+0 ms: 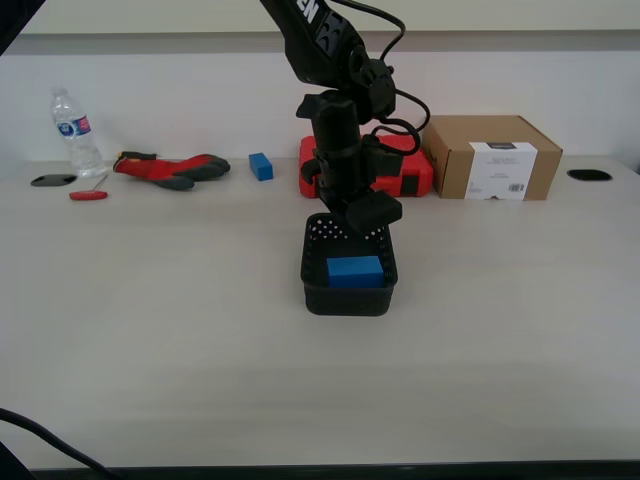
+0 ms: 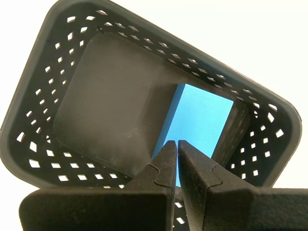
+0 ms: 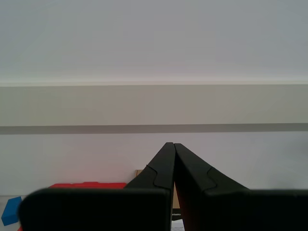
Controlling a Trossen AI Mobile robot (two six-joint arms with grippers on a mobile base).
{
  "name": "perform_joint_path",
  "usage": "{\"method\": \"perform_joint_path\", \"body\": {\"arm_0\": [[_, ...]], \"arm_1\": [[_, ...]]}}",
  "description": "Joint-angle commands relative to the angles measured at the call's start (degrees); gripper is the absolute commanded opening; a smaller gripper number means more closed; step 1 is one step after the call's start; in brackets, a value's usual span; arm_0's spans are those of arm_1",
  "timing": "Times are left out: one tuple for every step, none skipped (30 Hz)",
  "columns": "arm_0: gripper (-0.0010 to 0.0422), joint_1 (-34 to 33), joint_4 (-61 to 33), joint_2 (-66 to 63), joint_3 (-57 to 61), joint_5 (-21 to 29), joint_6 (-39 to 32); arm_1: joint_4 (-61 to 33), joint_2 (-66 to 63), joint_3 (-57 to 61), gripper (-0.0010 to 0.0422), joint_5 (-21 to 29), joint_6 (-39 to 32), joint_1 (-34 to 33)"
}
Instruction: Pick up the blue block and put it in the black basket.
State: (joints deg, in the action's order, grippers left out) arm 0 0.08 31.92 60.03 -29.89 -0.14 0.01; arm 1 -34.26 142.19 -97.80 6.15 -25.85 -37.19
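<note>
Bright blue rectangular block [image 2: 199, 120] lay inside the perforated black plastic basket [image 1: 348, 299]; my first gripper [image 2: 177, 143], jaws together and empty, needed only to lift clear

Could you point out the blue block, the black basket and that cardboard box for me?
blue block [image 1: 355, 271], exterior view, on its front face, inside the basket.
black basket [image 1: 346, 300], exterior view, on its near outer wall.
cardboard box [image 1: 450, 160], exterior view, on its plain front face beside the white label.

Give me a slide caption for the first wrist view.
My first gripper, shut and empty, above the blue block lying in the black basket.
</note>
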Motion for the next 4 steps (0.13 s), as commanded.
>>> {"method": "perform_joint_path", "body": {"arm_0": [[0.0, 0.0, 0.2, 0.0, -0.1, 0.0, 0.0], [0.0, 0.0, 0.2, 0.0, -0.1, 0.0, 0.0], [0.0, 0.0, 0.2, 0.0, -0.1, 0.0, 0.0], [0.0, 0.0, 0.2, 0.0, -0.1, 0.0, 0.0]], "arm_1": [[0.1, 0.0, 0.0, 0.0, 0.3, -0.3, 0.0], [0.1, 0.0, 0.0, 0.0, 0.3, -0.2, 0.0], [0.1, 0.0, 0.0, 0.0, 0.3, -0.2, 0.0], [0.1, 0.0, 0.0, 0.0, 0.3, -0.3, 0.0]]}}
